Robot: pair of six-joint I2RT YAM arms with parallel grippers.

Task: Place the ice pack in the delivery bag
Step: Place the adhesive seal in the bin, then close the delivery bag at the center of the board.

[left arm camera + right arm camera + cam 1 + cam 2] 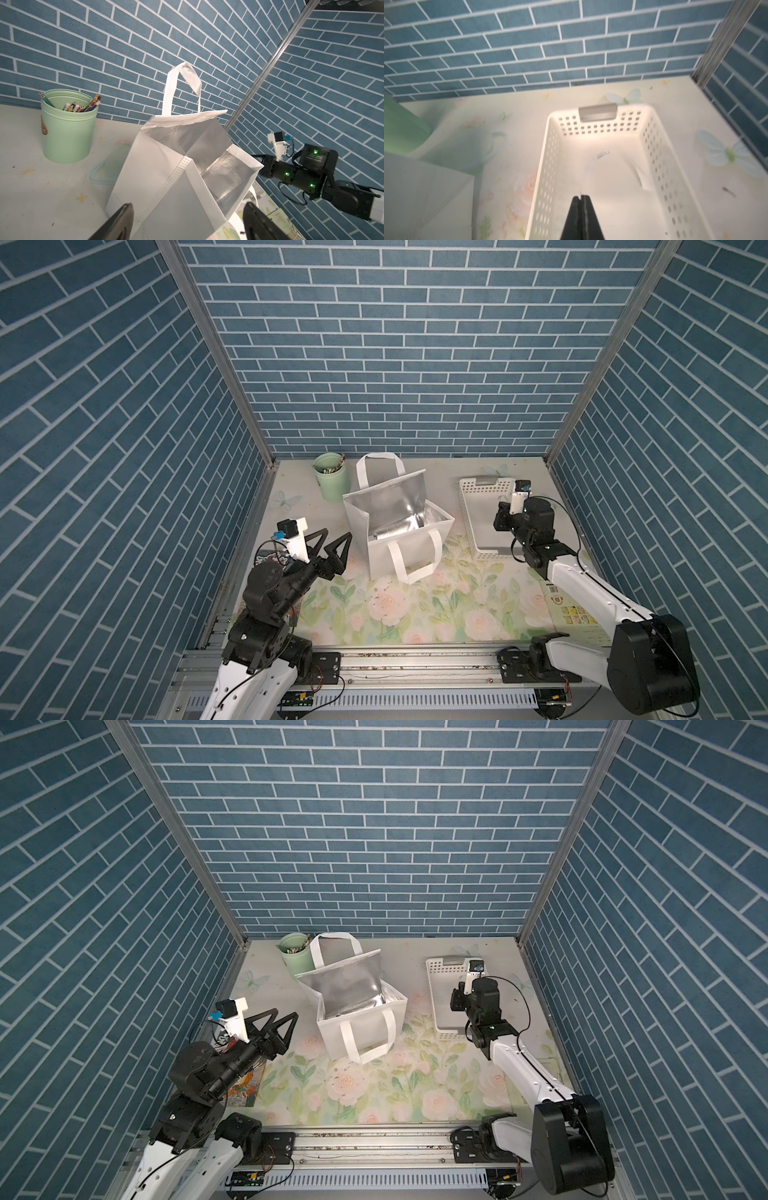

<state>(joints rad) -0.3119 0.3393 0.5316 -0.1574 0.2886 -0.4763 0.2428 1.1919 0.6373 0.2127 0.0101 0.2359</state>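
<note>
One bag stands open at the middle of the worktop. One clear pack lies in the one basket near the right edge. The left claw gapes wide; the right claw is closed at the pack.

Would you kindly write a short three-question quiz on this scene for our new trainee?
1. True or false: the delivery bag stands upright with its top open.
2. Fill the blank: the left claw, next to the bag, has its jaws ___.
3. Pick one: the right claw, jaws together, is over A) the delivery bag, B) the white basket, C) neither.

Key: 1 true; 2 open; 3 B.
</note>
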